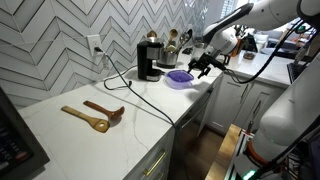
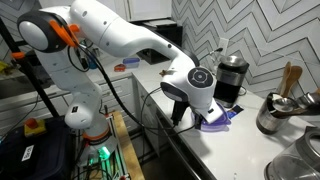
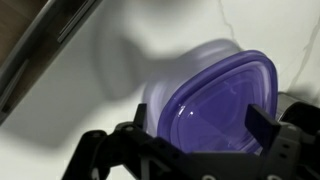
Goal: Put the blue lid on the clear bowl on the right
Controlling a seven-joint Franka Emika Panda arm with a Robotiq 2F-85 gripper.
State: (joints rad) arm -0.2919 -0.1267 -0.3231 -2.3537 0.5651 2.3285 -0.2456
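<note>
Over at the end of the white countertop (image 1: 60, 135), just beside the black coffee maker (image 1: 148, 60), hanging the gripper (image 1: 203, 66) low at the blue lid (image 1: 180, 77), with that lid (image 2: 224, 117) sitting roughly level near the counter's front edge in both exterior views; reaching in from the white arm (image 2: 130, 40) bending over the counter; in the wrist view, bracketing the lid (image 3: 215, 105) between the dark fingers (image 3: 262, 122), spread wide with one at each side of its rim, yet with the pads standing off that rim, so leaving the lid ungripped; catching a pale translucent rim (image 3: 150, 95) peeking out along the lid's left side, too blurred for naming; lying well apart from the lid, two wooden spoons (image 1: 88, 119) resting on the open counter, with a black cable (image 1: 130, 88) trailing from the wall socket (image 1: 95, 45) across the surface between them and the coffee maker; standing beyond the lid in an exterior view, a steel pot (image 2: 272, 115) with wooden utensils (image 2: 290, 80) rising just behind it
</note>
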